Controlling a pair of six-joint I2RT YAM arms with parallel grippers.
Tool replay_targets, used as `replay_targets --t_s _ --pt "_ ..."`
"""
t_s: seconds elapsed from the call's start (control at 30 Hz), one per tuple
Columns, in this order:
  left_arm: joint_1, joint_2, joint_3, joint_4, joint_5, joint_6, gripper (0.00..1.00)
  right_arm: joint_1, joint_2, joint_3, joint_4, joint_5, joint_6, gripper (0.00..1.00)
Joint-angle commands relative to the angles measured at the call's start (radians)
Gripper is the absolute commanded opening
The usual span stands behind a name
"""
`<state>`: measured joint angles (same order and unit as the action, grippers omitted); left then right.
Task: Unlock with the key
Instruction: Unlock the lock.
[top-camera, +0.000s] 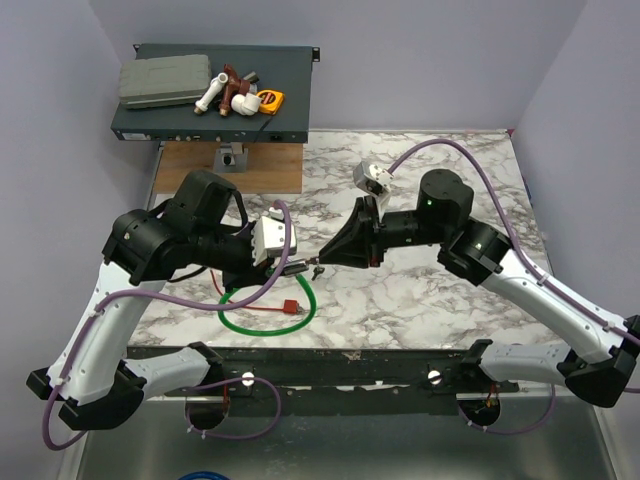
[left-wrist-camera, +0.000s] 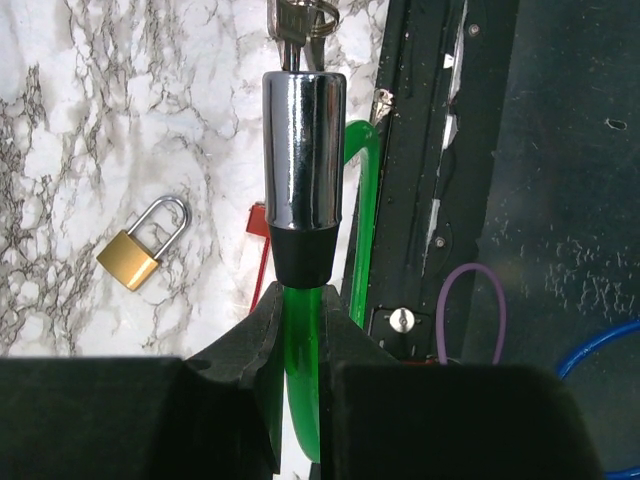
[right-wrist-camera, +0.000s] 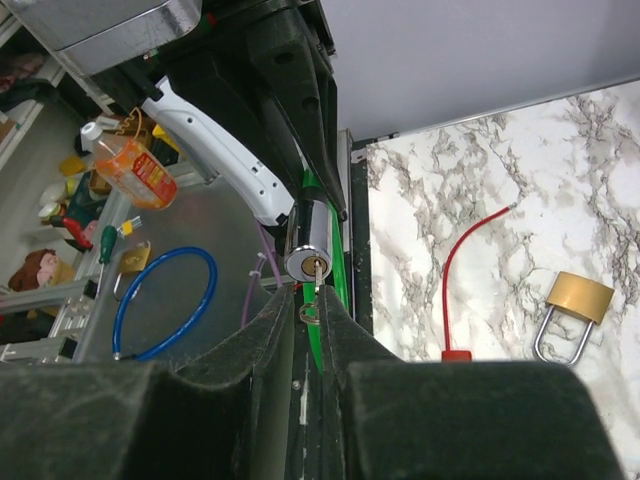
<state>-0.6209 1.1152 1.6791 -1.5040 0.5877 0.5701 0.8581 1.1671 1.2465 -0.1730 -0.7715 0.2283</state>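
Note:
A chrome lock cylinder (left-wrist-camera: 303, 150) on a green cable (left-wrist-camera: 300, 370) is held off the marble table. My left gripper (left-wrist-camera: 300, 310) is shut on the green cable just below the cylinder's black collar. The small silvery key (right-wrist-camera: 317, 283) sits with its blade in the keyhole at the cylinder's (right-wrist-camera: 312, 262) end face. My right gripper (right-wrist-camera: 312, 300) is shut on the key's head, with the key ring between the fingers. From above, the two grippers meet tip to tip at the cylinder (top-camera: 295, 267) and the key (top-camera: 316, 270), over the table's middle.
A brass padlock (left-wrist-camera: 140, 250) with a silver shackle lies on the marble, also seen in the right wrist view (right-wrist-camera: 575, 305). The green cable loop (top-camera: 265, 325) and a red cable (top-camera: 285, 307) lie near the front edge. A dark box (top-camera: 215, 120) with tools stands at the back left.

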Motion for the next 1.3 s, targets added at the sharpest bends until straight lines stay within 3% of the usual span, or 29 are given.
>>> replay_targets --t_s 0.0,0.13,0.37,0.9,1.27 --pt "0.006 -0.01 0.037 0.028 0.06 -0.009 0.0 0.003 0.02 0.013 -0.01 -0.018 -0.003 0.16" --pt "0.007 -0.016 0.032 0.03 0.056 -0.01 0.0 0.002 0.034 0.013 -0.004 -0.031 0.009 0.06" --pt "0.017 -0.029 0.024 0.034 0.059 -0.012 0.0 0.003 0.049 0.01 0.007 -0.032 0.026 0.01" --pt "0.029 -0.02 0.029 0.101 0.06 -0.088 0.0 0.025 0.088 -0.033 0.106 -0.014 0.111 0.01" --pt "-0.188 0.035 0.072 0.199 -0.286 -0.096 0.0 0.061 0.097 -0.075 0.104 0.101 0.228 0.01"
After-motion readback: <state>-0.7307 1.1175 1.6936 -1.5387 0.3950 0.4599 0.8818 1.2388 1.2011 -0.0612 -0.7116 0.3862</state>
